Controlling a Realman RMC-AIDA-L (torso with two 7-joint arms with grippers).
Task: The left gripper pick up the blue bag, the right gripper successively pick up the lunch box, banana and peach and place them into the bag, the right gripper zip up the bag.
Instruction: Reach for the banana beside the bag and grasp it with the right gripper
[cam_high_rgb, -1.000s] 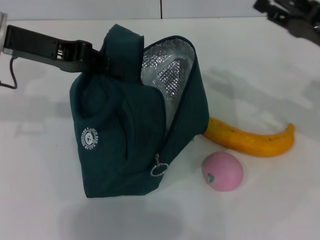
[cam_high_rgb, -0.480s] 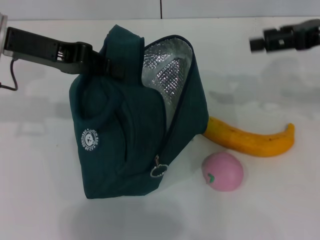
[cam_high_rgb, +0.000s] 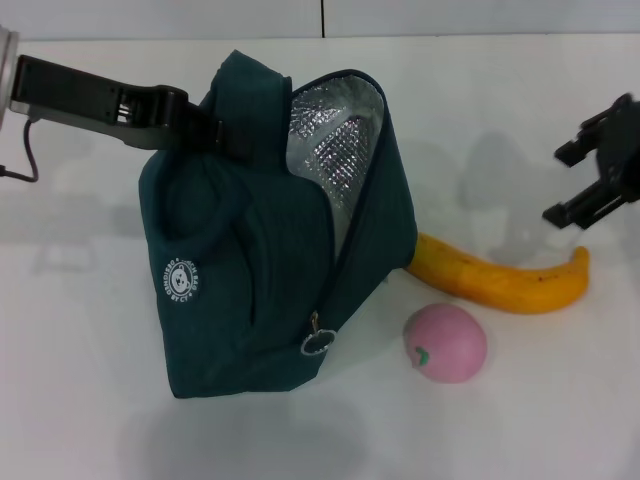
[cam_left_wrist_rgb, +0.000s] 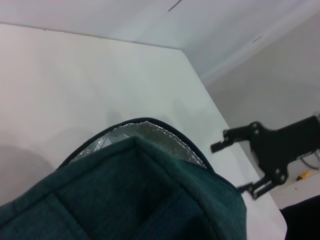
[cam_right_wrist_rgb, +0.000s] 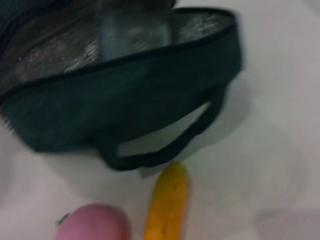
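The blue bag (cam_high_rgb: 260, 270) stands tilted on the white table, its mouth open and its silver lining (cam_high_rgb: 335, 140) showing. My left gripper (cam_high_rgb: 203, 126) comes in from the left and is shut on the bag's handle at the top. A blurred clear box shape, the lunch box (cam_right_wrist_rgb: 132, 27), shows inside the bag in the right wrist view. The banana (cam_high_rgb: 500, 280) lies right of the bag, and the peach (cam_high_rgb: 445, 343) sits just in front of it. My right gripper (cam_high_rgb: 568, 182) hangs open above the banana's right end, holding nothing. It also shows far off in the left wrist view (cam_left_wrist_rgb: 232, 167).
A loose loop handle (cam_right_wrist_rgb: 165, 150) of the bag hangs down toward the banana (cam_right_wrist_rgb: 167, 205) and peach (cam_right_wrist_rgb: 92, 222). The white table (cam_high_rgb: 80, 380) ends at a wall behind the bag. A dark cable (cam_high_rgb: 20, 160) hangs by the left arm.
My right gripper has come down from the far right corner toward the banana's right end. The bag, left gripper, banana and peach have stayed put.
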